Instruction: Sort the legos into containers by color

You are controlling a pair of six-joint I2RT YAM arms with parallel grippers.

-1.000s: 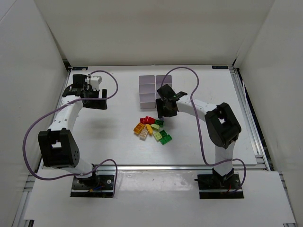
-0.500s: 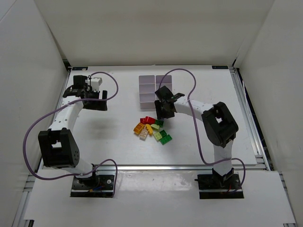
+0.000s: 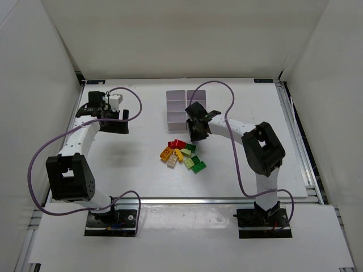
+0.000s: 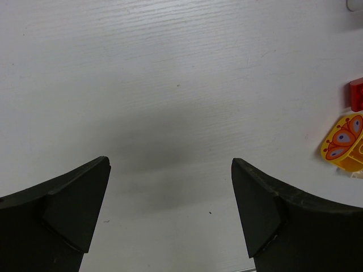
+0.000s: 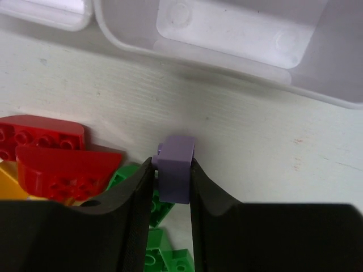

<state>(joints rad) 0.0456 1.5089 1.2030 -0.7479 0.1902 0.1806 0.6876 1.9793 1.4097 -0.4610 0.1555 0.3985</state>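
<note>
My right gripper is shut on a small purple lego and holds it just above the table, between the pile and the containers. The containers are a white translucent block of bins. The nearest bin's wall fills the top of the right wrist view. The pile of legos holds red, green, orange, yellow and lime bricks. My left gripper is open and empty over bare table at the far left, and it also shows in the left wrist view.
An orange patterned piece and a red brick show at the right edge of the left wrist view. White walls enclose the table, with metal rails along its edges.
My right gripper has hardly moved, but has closed on the purple lego. The left arm has barely moved.
</note>
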